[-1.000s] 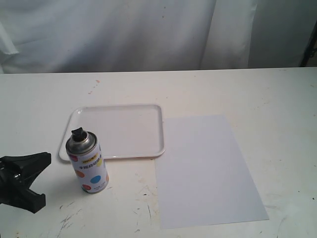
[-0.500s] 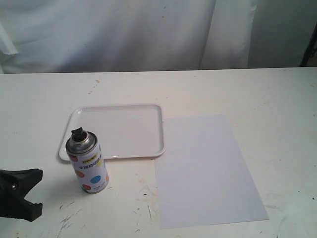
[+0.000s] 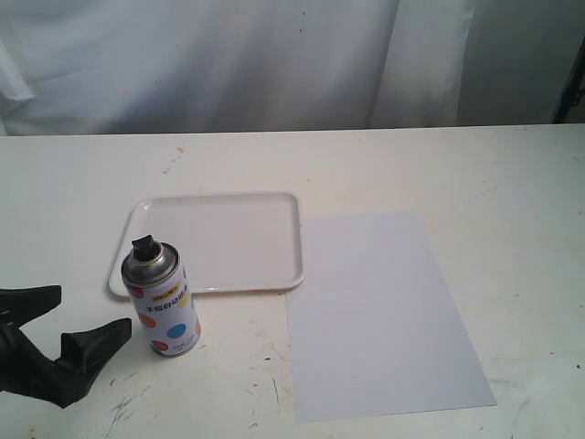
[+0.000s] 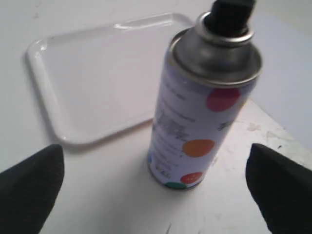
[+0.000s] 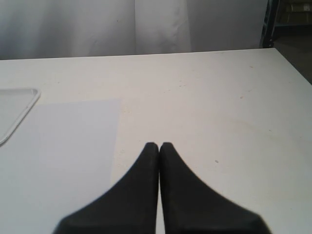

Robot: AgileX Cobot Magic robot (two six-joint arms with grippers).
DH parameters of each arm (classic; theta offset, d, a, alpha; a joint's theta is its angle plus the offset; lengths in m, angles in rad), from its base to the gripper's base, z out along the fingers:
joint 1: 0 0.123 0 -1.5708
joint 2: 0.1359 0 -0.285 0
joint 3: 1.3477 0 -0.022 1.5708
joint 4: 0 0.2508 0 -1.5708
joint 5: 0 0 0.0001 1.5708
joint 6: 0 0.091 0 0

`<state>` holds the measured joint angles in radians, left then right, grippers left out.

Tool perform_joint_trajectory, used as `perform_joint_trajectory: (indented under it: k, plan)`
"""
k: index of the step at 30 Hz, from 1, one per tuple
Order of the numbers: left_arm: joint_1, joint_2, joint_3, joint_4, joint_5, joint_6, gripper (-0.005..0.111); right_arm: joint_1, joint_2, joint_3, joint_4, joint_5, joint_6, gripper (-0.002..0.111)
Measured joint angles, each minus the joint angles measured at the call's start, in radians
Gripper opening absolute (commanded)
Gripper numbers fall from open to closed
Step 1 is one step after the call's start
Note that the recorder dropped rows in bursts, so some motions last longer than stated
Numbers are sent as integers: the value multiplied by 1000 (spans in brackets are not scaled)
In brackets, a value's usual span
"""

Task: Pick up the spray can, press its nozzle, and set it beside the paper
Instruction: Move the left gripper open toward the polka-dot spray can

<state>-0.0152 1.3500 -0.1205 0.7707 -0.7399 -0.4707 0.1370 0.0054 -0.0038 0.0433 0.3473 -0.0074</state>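
The spray can (image 3: 163, 302) stands upright on the table, white with coloured dots, its black nozzle (image 3: 143, 248) on the silver dome. In the left wrist view the spray can (image 4: 204, 97) fills the middle, nozzle (image 4: 230, 14) at its top. My left gripper (image 3: 87, 317) is open, just left of the can and apart from it; its black fingers (image 4: 31, 190) point towards the can without touching. The paper (image 3: 379, 311) lies flat to the can's right. My right gripper (image 5: 159, 146) is shut on nothing, above the table beside the paper (image 5: 58, 161); it is out of the exterior view.
A glossy white tray (image 3: 274, 279) with nothing on it lies just behind the can, its right edge next to the paper. A white curtain hangs behind the table. Scuff marks dot the tabletop (image 3: 265, 366) near the front.
My left gripper has opened, and both open fingers now point at the can. The can, tray and paper have not moved.
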Motion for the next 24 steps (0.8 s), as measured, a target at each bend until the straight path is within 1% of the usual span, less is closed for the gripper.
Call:
perform_joint_trajectory:
  k: [1,3,13,24]
  plan:
    - [0,0,0,20,-39,0,94,0,0,0,0,0,0,0]
    - [0,0,0,42,-64,0,94,0,0,0,0,0,0,0]
    - [0,0,0,73,-82,0,94,0,0,0,0,0,0,0]
    - [0,15,0,112,-145,0,94,0,0,0,0,0,0,0]
